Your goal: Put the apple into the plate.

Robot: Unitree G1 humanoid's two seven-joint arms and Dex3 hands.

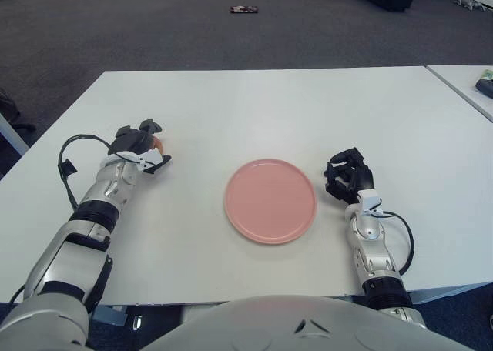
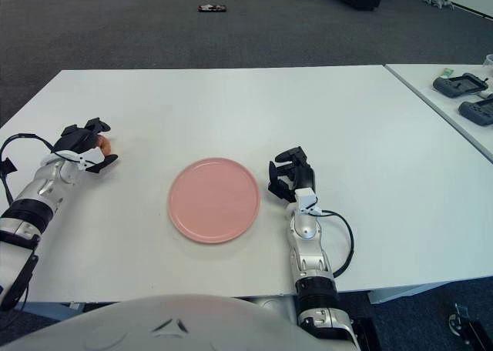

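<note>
A small orange-red apple (image 1: 159,144) sits on the white table (image 1: 254,105) at the left, mostly hidden by my left hand (image 1: 141,145). The dark fingers curl over its top and the thumb reaches under its near side, so the hand closes around it. The apple looks low, at table level. The pink plate (image 1: 270,200) lies empty in the middle of the table, about a hand's length to the right of the apple. My right hand (image 1: 345,175) shows just right of the plate, fingers curled, holding nothing.
A second white table (image 2: 454,97) with dark devices (image 2: 461,83) stands at the right. Grey carpet lies beyond the far edge, with a small dark object (image 1: 243,10) on it. A black cable (image 1: 73,155) loops off my left forearm.
</note>
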